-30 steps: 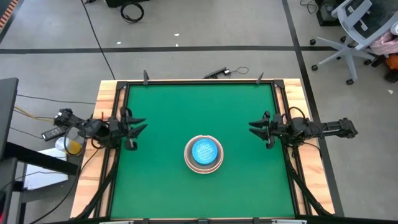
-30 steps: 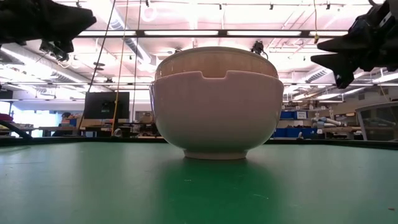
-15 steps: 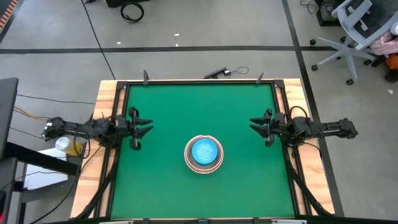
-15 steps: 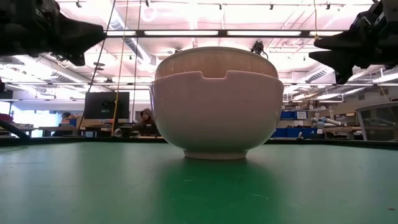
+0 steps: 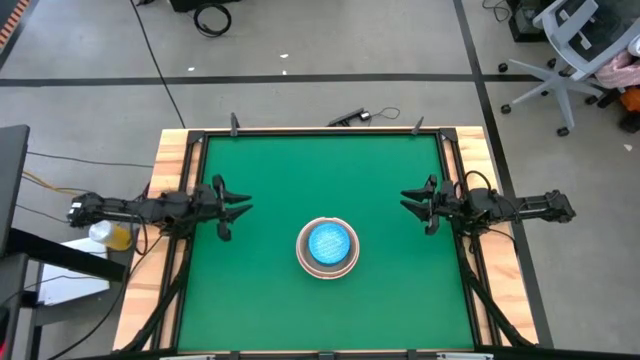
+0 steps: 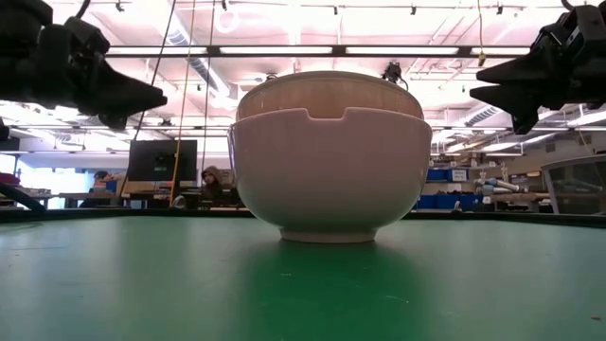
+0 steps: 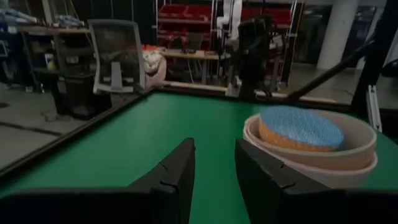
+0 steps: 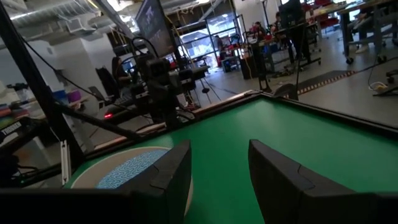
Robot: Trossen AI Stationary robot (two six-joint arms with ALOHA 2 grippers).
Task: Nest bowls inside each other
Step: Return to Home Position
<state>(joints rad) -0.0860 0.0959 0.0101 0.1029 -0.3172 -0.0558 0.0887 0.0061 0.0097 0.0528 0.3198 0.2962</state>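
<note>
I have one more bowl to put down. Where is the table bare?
The far half of the green mat, between the back rail and the nested bowls, is bare; so are both near corners. Crowded: the side edges, where the left gripper and right gripper hover, open and empty.

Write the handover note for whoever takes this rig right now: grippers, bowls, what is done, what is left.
Left gripper: open, empty, above the green table near its left edge.
Right gripper: open, empty, near the table's right edge.
Bowls: one stack, centred left to right and toward the table's near side. The large white bowl is outermost, a tan rim shows just above it, and the blue speckled bowl sits innermost on top.
Done: nesting looks complete; no loose bowl is in view.
Left: probably only parking both arms, well clear of the stack.
</note>
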